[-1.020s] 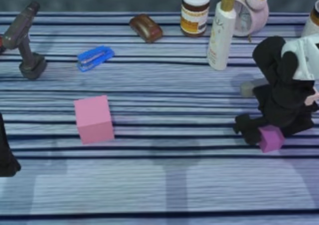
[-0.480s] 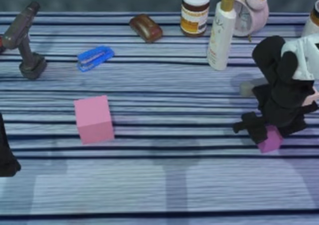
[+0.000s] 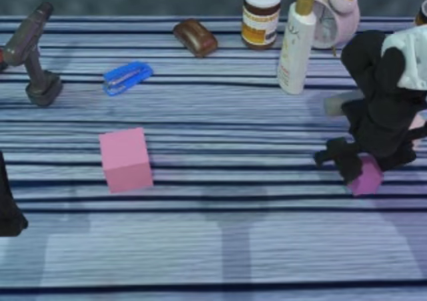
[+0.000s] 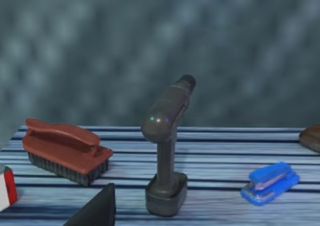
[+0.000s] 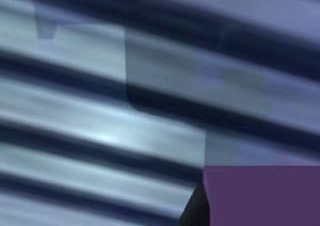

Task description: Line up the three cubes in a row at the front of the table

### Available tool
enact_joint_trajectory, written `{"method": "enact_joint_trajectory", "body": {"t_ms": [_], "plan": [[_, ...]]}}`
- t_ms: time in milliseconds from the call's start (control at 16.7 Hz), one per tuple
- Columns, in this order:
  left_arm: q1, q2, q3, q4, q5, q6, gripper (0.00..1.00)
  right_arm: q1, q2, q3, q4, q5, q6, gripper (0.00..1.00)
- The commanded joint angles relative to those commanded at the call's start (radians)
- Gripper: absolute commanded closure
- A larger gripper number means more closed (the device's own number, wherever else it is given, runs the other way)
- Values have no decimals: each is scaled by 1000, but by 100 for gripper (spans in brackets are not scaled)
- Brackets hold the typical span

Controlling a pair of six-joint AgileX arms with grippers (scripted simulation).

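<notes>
Small magenta-purple cube (image 3: 368,177) is lifted at the table's (image 3: 220,247) right, held in the right gripper (image 3: 358,169)

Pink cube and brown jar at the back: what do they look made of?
The pink cube looks like matte plastic or painted wood: flat, even colour, no gloss. The brown jar looks like glossy glass or plastic with a white lid and printed label; which one is unclear.

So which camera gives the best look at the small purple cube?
The top view: the small purple cube is held just above the table at its right side by the right gripper, which partly covers it. The right wrist view shows only one flat purple face up close. The left wrist view does not show it.
</notes>
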Motion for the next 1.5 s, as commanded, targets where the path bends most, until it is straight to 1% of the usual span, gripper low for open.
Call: {"method": "enact_joint_trajectory", "body": {"t_ms": [120, 240, 540, 660, 840, 1140, 1260, 1380, 1500], "plan": [[0, 0, 0, 0, 0, 0, 0, 4, -35, 37, -80, 0, -2, 100], [0, 0, 0, 0, 0, 0, 0, 7, -64, 63, -127, 0, -4, 100], [0, 0, 0, 0, 0, 0, 0, 4, -67, 64, -132, -1, -1, 100], [0, 0, 0, 0, 0, 0, 0, 31, -76, 57, -135, 1, 34, 100], [0, 0, 0, 0, 0, 0, 0, 113, -109, 27, -143, 5, 164, 100], [0, 0, 0, 0, 0, 0, 0, 305, -197, -63, -159, 12, 511, 100], [0, 0, 0, 0, 0, 0, 0, 375, -235, -96, -161, 16, 618, 100], [0, 0, 0, 0, 0, 0, 0, 423, -267, -119, -158, 19, 684, 100], [0, 0, 0, 0, 0, 0, 0, 441, -281, -128, -156, 21, 708, 100]]}}
